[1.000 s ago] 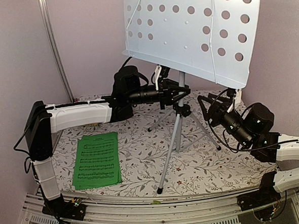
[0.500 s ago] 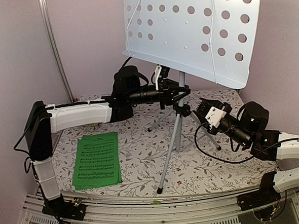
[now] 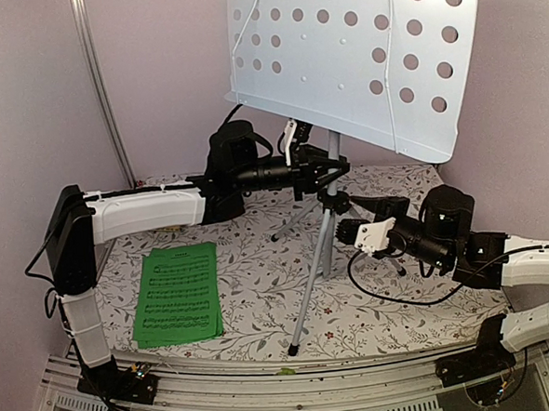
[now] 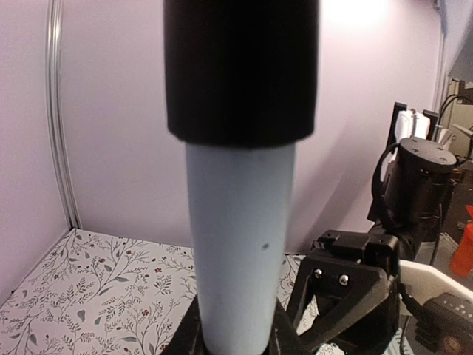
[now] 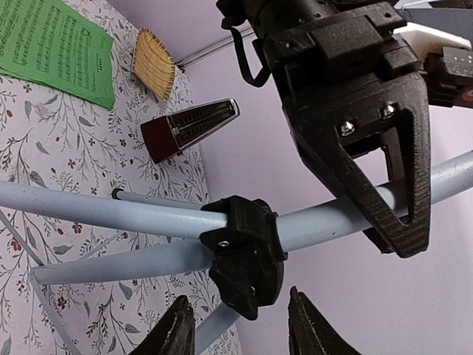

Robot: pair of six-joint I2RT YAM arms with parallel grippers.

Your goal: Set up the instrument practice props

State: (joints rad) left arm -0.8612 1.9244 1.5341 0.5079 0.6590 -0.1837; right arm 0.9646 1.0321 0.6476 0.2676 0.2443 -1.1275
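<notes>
Two arms on one flower-print table [image 3: 261, 295], both at the music stand [image 3: 350, 61]. Stands upright near the middle of the table on splayed silver legs [image 3: 304, 301], with the pale blue perforated desk tilted high against the back wall.

Left gripper [image 3: 326, 172]: reaches in level from the left, jaws clamped on the stand's pole [image 4: 236, 244] just below the desk. Fills the left wrist view with that pole, a pale tube under a black sleeve, dead centre and very close.

Right gripper [image 3: 348, 231]: reaches in low from the right, further down the pole than the left one, at the black collar [image 5: 244, 255] where the legs branch off. Jaws apart, with one fingertip [image 5: 176, 329] on either side of the collar in the right wrist view. Cannot tell whether either tip touches it.

Booklet [image 3: 179, 293]: green, printed with black notes. Lies flat on the table to the left of the stand, well apart from its legs and nearer the front edge than the left forearm.

Metronome [image 5: 188, 127]: small, dark reddish-brown, pyramid-shaped, seen only from the right wrist. Sits base-down on the table beyond the pole, toward the far left corner, near a tan straw mat [image 5: 153, 70] that lies close to the wall.
</notes>
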